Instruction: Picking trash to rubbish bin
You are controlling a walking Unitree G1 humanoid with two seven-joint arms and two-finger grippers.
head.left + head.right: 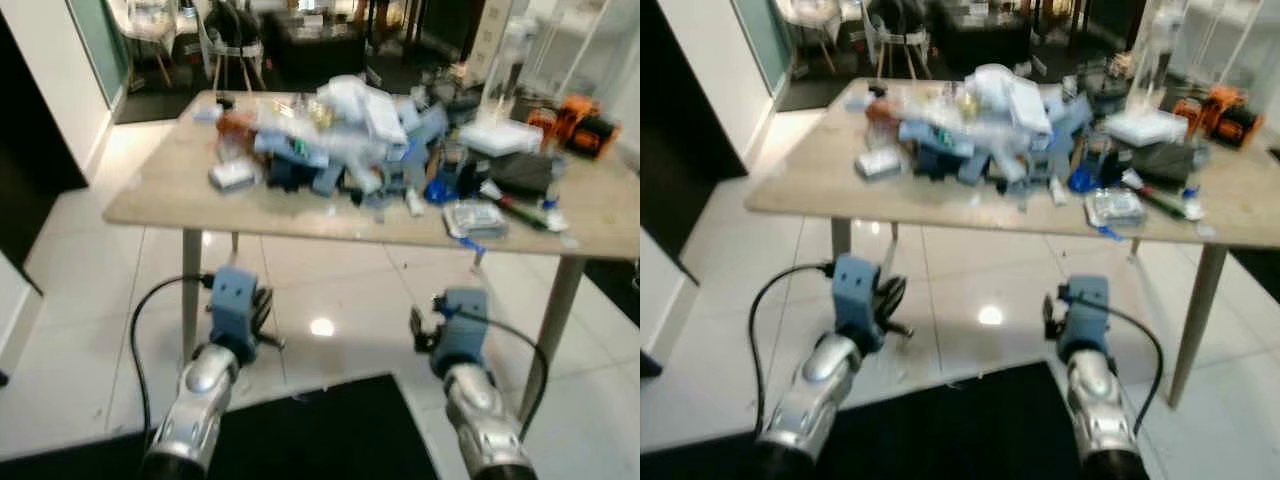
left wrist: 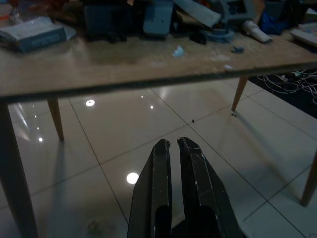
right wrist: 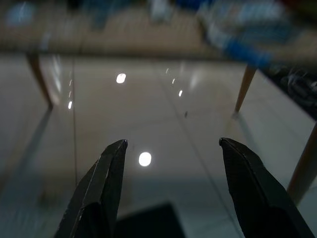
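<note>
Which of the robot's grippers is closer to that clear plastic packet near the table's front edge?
Right. The right gripper is at about table-top height, in front of the clear plastic packet; the left gripper is at about that height too, further left.

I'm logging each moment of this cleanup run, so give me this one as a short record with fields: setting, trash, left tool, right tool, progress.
setting: wooden table on a glossy tiled floor, black mat by the robot
trash: cluttered pile on the tabletop, blurred
left tool: fingers shut, empty, held at about table-top height before the table
right tool: fingers wide apart, empty, held at about table-top height before the table
progress: nothing picked up yet
</note>
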